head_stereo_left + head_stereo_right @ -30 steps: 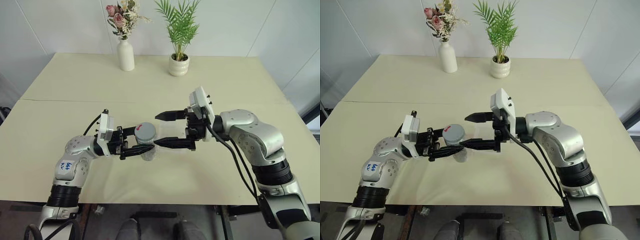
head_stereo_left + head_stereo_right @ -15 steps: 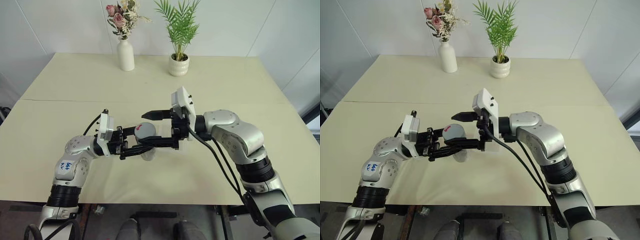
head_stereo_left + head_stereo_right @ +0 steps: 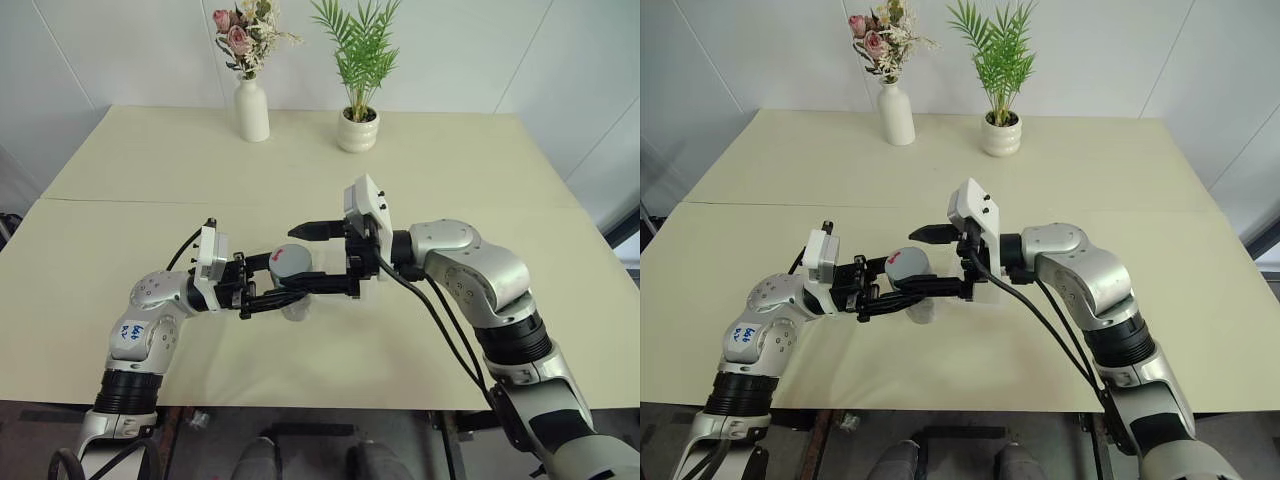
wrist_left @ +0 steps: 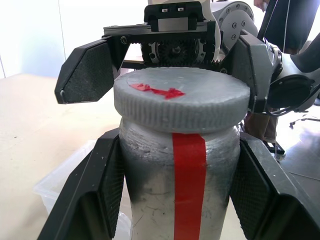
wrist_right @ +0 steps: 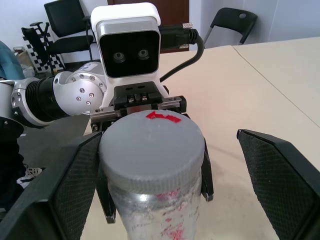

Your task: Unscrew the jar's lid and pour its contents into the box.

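Left end effector point(image 3: 268, 292): we see it clenched on the jar point(image 4: 180, 195), one black finger pressed to each side of the glass body below the cap.
Jar: held upright above the bench point(image 3: 120, 230), near its front middle; we note a red strip down its side.
Lid point(image 3: 291, 265): still on the jar, grey, with a red mark on top.
Right end effector point(image 3: 312, 258): released, its two fingers spread wide on either side of the lid; we cannot tell whether they touch it.
Box point(image 4: 62, 177): clear tray on the bench just to the right of the jar.
Background: we see a white vase point(image 3: 251, 110) and potted plant point(image 3: 357, 128) at the far edge.
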